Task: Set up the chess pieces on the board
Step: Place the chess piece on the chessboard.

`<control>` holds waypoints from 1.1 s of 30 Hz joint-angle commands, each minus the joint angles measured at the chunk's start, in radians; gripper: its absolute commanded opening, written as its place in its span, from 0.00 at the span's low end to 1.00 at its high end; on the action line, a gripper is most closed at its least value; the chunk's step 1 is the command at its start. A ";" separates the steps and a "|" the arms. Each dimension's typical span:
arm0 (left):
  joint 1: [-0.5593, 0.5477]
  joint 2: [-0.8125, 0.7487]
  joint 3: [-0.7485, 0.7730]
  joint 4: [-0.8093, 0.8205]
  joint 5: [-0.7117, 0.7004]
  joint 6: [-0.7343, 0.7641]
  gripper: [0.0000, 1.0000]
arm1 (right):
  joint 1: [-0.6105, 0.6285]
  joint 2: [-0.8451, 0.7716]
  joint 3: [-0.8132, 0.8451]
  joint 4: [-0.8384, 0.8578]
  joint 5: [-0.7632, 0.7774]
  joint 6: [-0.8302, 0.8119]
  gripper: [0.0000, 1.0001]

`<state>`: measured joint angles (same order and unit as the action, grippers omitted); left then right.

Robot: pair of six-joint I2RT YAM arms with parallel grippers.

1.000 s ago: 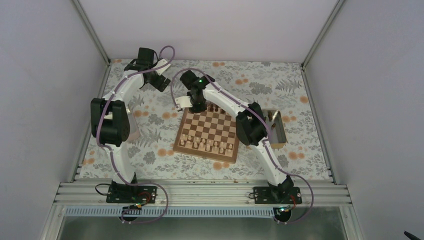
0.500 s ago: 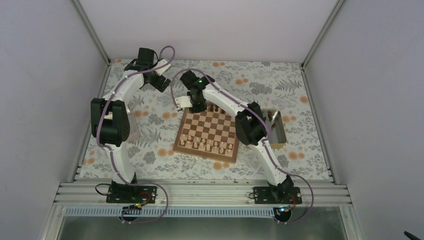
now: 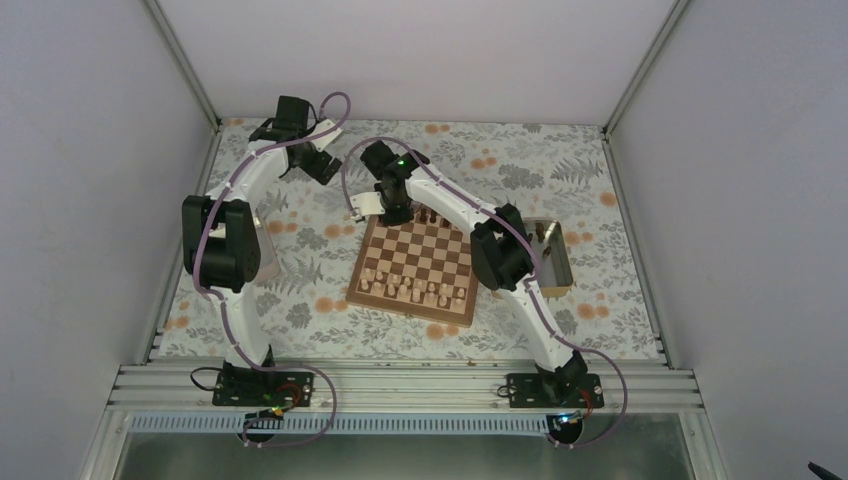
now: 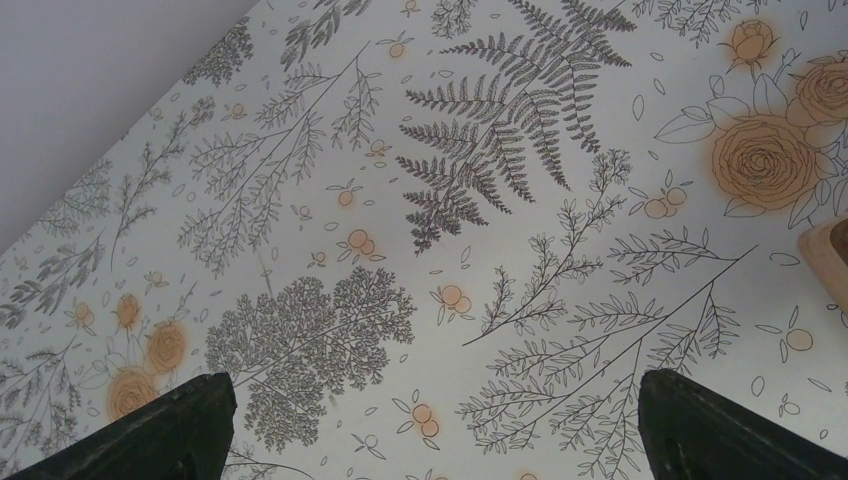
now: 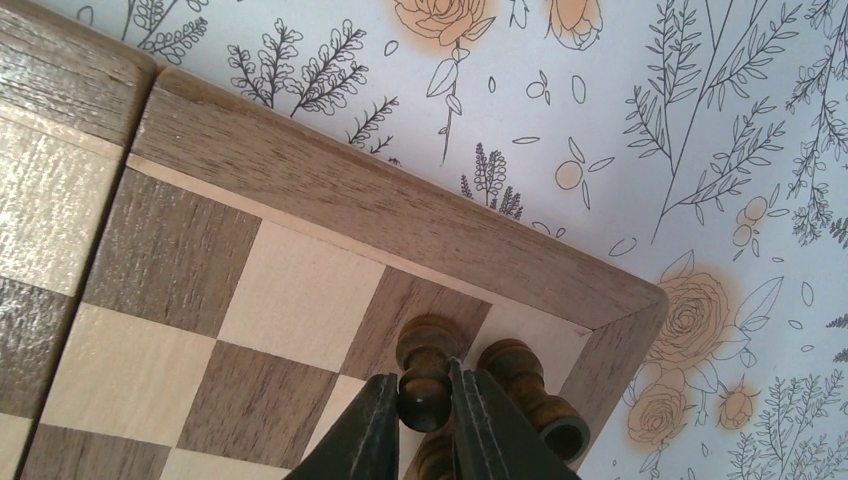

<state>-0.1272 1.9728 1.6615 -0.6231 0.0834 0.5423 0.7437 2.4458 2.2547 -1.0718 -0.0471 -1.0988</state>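
Observation:
The board (image 3: 415, 266) lies mid-table, with pale chessmen on its near rows and a few dark chess pieces (image 3: 428, 215) on its far row. My right gripper (image 3: 394, 212) hangs over the board's far left corner. In the right wrist view it (image 5: 424, 400) is shut on the round head of a dark pawn (image 5: 424, 352) that stands on a dark square one in from the corner of the board (image 5: 420, 215). A dark rook (image 5: 528, 392) stands beside it on the corner square. My left gripper (image 3: 322, 166) hovers over the cloth beyond the board, open and empty, in its wrist view (image 4: 430, 440) too.
A tan-rimmed tray (image 3: 561, 282) with several dark pieces sits right of the board, partly behind my right arm. A flat grey object (image 3: 267, 258) lies under my left arm. A tan edge (image 4: 828, 262) shows at the right of the left wrist view. Flowered cloth covers the table.

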 commanded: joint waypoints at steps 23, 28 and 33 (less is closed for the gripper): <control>-0.002 0.012 0.032 -0.007 0.016 0.002 1.00 | -0.014 -0.055 0.025 0.012 -0.018 0.000 0.26; -0.008 0.014 0.032 -0.007 0.013 0.004 1.00 | -0.019 -0.072 0.025 0.024 -0.021 0.005 0.28; -0.008 0.013 0.033 -0.009 0.012 0.004 1.00 | -0.022 -0.110 0.028 0.034 -0.029 0.010 0.29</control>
<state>-0.1322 1.9747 1.6646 -0.6235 0.0837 0.5423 0.7307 2.4233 2.2551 -1.0634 -0.0509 -1.0981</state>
